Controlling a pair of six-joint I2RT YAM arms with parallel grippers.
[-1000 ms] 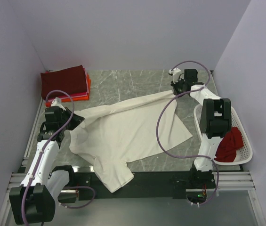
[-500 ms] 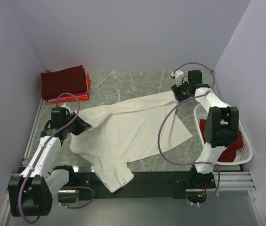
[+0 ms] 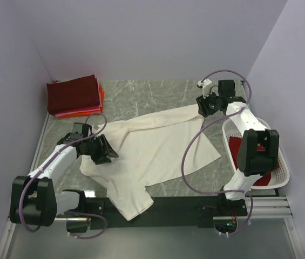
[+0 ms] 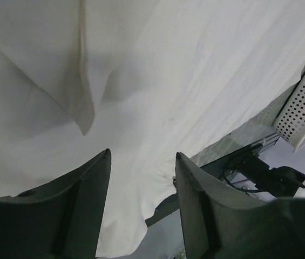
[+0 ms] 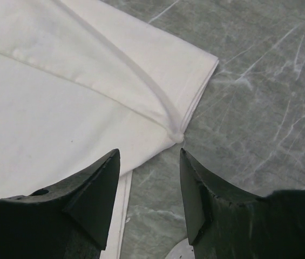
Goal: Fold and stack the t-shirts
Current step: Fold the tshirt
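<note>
While left fingers (image 4: 82, 205) gape, cream t-shirt (image 4: 168, 81) lies loose beneath

Cream-white tee (image 3: 152, 145), maroon/red/pink stack (image 3: 74, 96), grey marble tbl (image 3: 141, 94), white lattice basket (image 3: 285, 171).

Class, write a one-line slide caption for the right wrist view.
Open right gripper over a corner of the white t-shirt on the marble table.

Top view high above, facing down over whole bench (image 3: 141, 91), both wrist views close, facing down, all sharing cream-white t-shirt (image 3: 152, 145)
</note>
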